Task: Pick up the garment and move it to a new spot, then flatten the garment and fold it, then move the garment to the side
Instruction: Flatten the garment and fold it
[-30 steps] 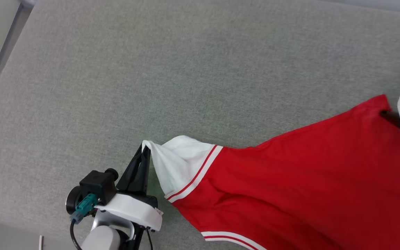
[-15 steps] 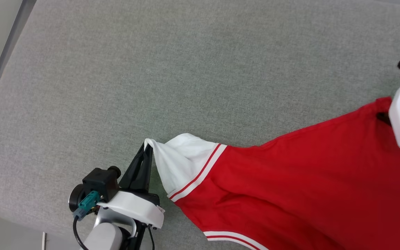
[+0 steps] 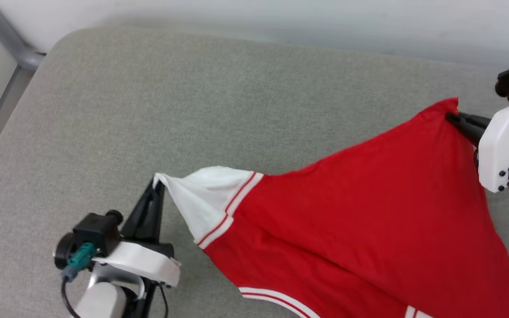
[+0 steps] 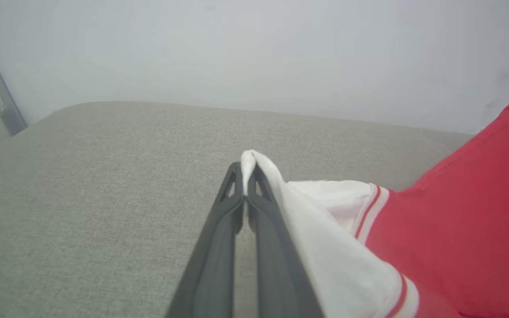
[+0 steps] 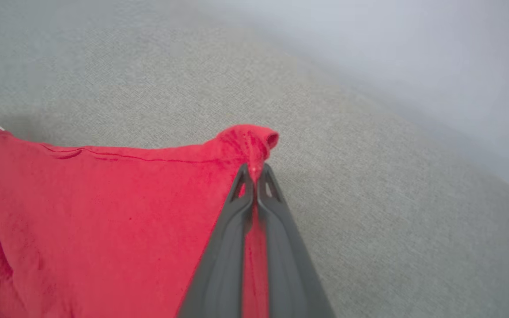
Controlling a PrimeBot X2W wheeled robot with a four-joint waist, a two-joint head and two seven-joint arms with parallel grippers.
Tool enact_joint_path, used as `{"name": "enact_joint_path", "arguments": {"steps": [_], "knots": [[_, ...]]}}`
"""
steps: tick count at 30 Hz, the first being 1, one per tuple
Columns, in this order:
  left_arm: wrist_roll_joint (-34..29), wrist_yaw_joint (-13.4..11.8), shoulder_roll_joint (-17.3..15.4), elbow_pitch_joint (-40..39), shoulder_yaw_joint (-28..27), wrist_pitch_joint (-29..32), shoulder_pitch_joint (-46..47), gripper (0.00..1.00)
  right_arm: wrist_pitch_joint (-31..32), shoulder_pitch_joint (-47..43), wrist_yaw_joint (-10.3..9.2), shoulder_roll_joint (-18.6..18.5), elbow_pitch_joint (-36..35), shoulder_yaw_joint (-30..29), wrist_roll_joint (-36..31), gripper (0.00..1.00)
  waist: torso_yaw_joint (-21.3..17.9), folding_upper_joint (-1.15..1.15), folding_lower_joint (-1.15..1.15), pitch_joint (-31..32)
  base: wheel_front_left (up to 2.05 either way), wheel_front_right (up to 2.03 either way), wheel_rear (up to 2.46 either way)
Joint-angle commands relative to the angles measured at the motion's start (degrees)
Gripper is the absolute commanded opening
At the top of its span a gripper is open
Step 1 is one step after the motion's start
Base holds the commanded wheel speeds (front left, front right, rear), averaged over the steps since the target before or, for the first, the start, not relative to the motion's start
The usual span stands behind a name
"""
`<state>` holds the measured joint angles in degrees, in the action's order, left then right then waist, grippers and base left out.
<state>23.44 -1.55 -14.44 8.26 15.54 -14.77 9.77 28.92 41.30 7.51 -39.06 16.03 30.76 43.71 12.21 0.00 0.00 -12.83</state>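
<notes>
Showing plain red garment (image 3: 347, 212) w/ white sleeve (image 3: 201, 198)

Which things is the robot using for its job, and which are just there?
For the job: red garment, left gripper shut on its white sleeve, right gripper shut on a red corner.
Just there: grey cushion under it, metal rail, pale wall.

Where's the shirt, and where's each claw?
garment (image 3: 369, 212), head view, red body.
left gripper (image 4: 246, 170), left wrist view, tips pinching white sleeve.
right gripper (image 5: 254, 170), right wrist view, tips pinching red corner.
</notes>
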Motion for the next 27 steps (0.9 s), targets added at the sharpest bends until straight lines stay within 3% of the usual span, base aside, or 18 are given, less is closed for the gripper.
{"name": "enact_joint_path", "arguments": {"steps": [1, 7, 15, 27], "knots": [[-0.1, -0.5, -1.0, -0.9, -0.9, 0.1, 0.8, 0.00, -1.3, -0.9, -0.04, 0.1, -0.6, -0.6, 0.2, 0.00, -1.8, 0.00, 0.00, 2.1, 0.00, 0.00, 0.00], [-0.1, -0.9, -3.6, -6.2, -2.8, 2.2, 3.9, 0.00, -6.5, -2.5, -0.04, 1.3, -3.8, -4.8, -0.7, 0.00, -4.3, 0.00, 0.00, 5.1, 0.00, 0.00, 0.00], [-1.1, 1.0, -7.2, -12.6, -2.8, 7.2, 14.6, 0.00, -8.8, -1.9, -0.05, 3.7, -7.8, -11.1, -2.7, 0.00, -6.6, 0.00, 0.00, 7.2, 0.00, 0.00, 0.00], [1.0, 5.4, -8.4, -12.0, -2.6, 13.7, 37.9, 0.00, -6.3, 8.6, -0.04, 8.5, -13.3, -18.6, -9.1, 0.00, -8.5, 0.00, 0.00, 0.8, 0.00, 0.00, 0.00]]}}
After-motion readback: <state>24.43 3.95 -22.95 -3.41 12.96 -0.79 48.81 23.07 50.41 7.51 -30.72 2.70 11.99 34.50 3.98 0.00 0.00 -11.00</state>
